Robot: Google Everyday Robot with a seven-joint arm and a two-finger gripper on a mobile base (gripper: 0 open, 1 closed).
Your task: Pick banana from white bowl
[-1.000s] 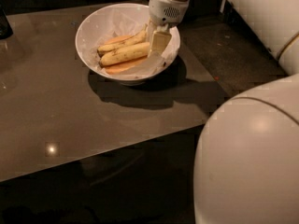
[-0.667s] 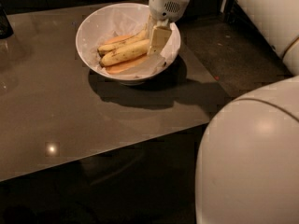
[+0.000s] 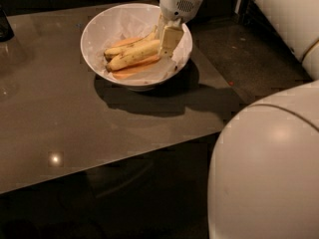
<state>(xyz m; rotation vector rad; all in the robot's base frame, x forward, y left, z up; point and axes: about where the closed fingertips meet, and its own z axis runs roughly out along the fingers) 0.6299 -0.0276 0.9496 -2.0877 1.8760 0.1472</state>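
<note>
Worktop point(image 3: 75, 128): dark, glossy, carries the white bowl point(image 3: 94, 29) at its far side. Robot body point(image 3: 269, 173) fills the near right, well apart from the bowl. Inside the bowl: banana point(image 3: 132, 56), speckled, lying across the middle. A thinner banana point(image 3: 122, 48) touches it on the far side, and orange-pink pieces point(image 3: 132, 69) lie on the near side. Claw point(image 3: 168, 41) is down inside the bowl at its right rim, at the banana's right end; it is clamped. Risks, as judged: an end-only hold could let the banana pivot and slip on lifting. The neighbouring banana may get dragged along. The claw may also catch the bowl's rim and shift the bowl.
</note>
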